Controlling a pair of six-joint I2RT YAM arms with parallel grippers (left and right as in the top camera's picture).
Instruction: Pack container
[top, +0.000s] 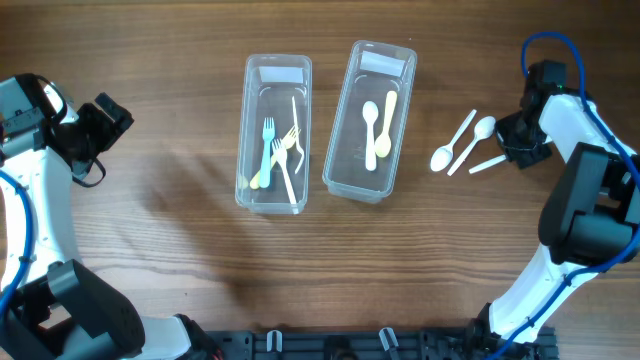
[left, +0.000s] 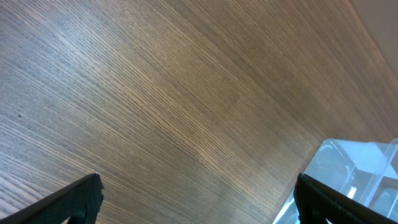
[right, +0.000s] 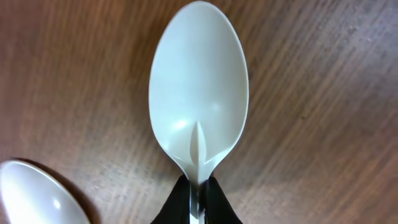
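Note:
My right gripper (right: 198, 198) is shut on the neck of a white plastic spoon (right: 198, 87), held low over the wood. Seen from overhead, it is at the far right (top: 515, 142), beside two loose white spoons (top: 483, 128) (top: 443, 157); a short white handle (top: 488, 163) sticks out next to it. The bowl of another spoon (right: 37, 193) shows at the lower left of the right wrist view. The left clear container (top: 248, 150) holds several forks (top: 270, 150). The right clear container (top: 338, 150) holds two spoons (top: 378, 130). My left gripper (left: 199, 199) is open and empty, far left (top: 112, 118).
The left wrist view shows bare wood and a corner of a clear container (left: 354, 165) at the lower right. A black rail (top: 350, 345) runs along the front edge of the table.

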